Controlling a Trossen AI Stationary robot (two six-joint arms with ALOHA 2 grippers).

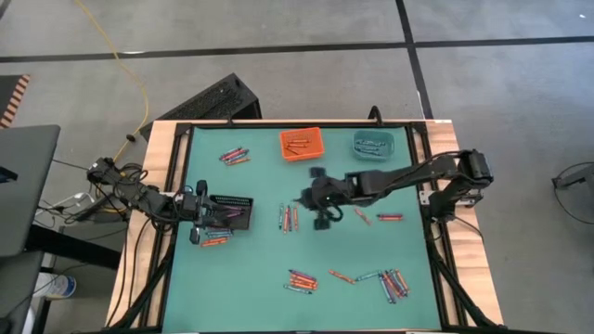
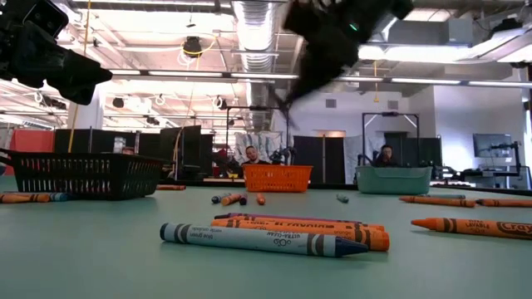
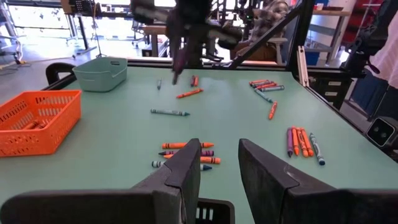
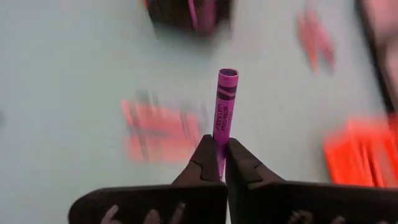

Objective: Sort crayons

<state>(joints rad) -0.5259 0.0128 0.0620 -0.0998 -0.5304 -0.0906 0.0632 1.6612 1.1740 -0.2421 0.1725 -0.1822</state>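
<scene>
Three small mesh bins sit on the green desk (image 1: 186, 288): orange (image 1: 301, 144), teal (image 1: 372, 144), black (image 1: 229, 210). The right gripper (image 4: 217, 163), raised mid-desk, pinches one purple wax crayon (image 4: 224, 109) pointing straight out beyond it; the left gripper (image 3: 219, 163) gapes narrowly over the black bin.

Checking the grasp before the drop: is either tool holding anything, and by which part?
The right tool pinches a purple crayon by one end; most of its length sticks out past the fingertips. The left tool, by the black bin, is open and holds nothing.

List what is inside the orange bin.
The orange bin holds a few orange-red crayons, seen from above. In the left wrist view its mesh wall hides most of them; the count is unclear.
</scene>
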